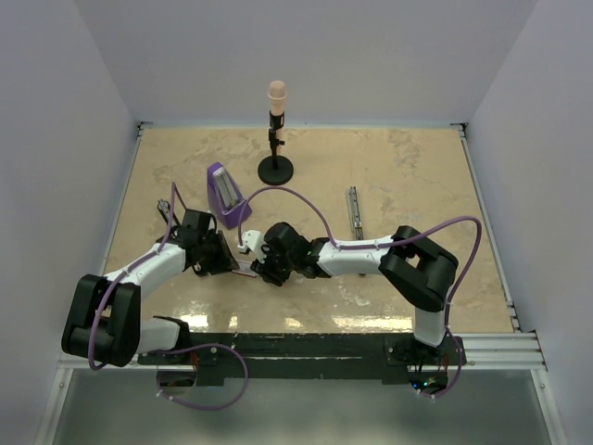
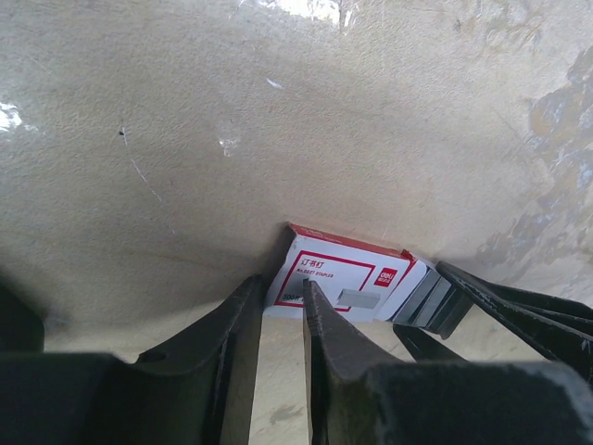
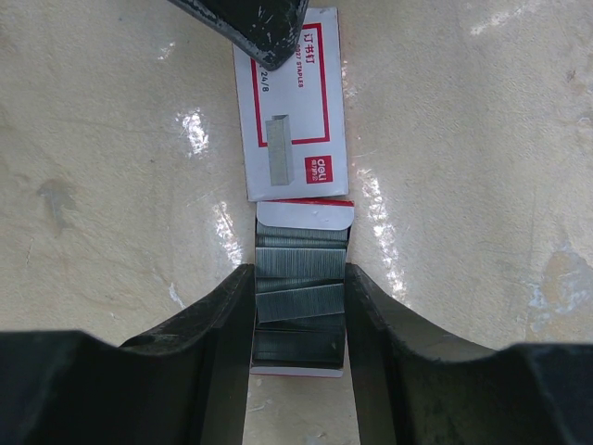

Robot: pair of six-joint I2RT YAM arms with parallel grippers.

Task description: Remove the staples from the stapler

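Stapler point(image 1: 353, 211) lies flat on the counter point(image 1: 417, 176), right of centre, under the right arm and untouched. It's too small in the top view to tell if it's open.

Staples point(image 3: 298, 301): several grey ribbed strips, slightly askew, sit in the tray point(image 3: 296, 371) of a red-and-white staple box, slid partly out of its sleeve point(image 3: 292, 111).

Right end effector point(image 3: 298, 271): fingers are closed against both long sides of the tray, gripping it.

Left end effector point(image 2: 283, 287): narrow gap between the fingers with bare counter showing through, so nothing is gripped. One fingertip point(image 2: 315, 311) sits on the sleeve's far end.

Both end effectors meet left of centre on the counter. The purple wedge point(image 1: 225, 195) and a small black stand point(image 1: 276, 139) sit further back.
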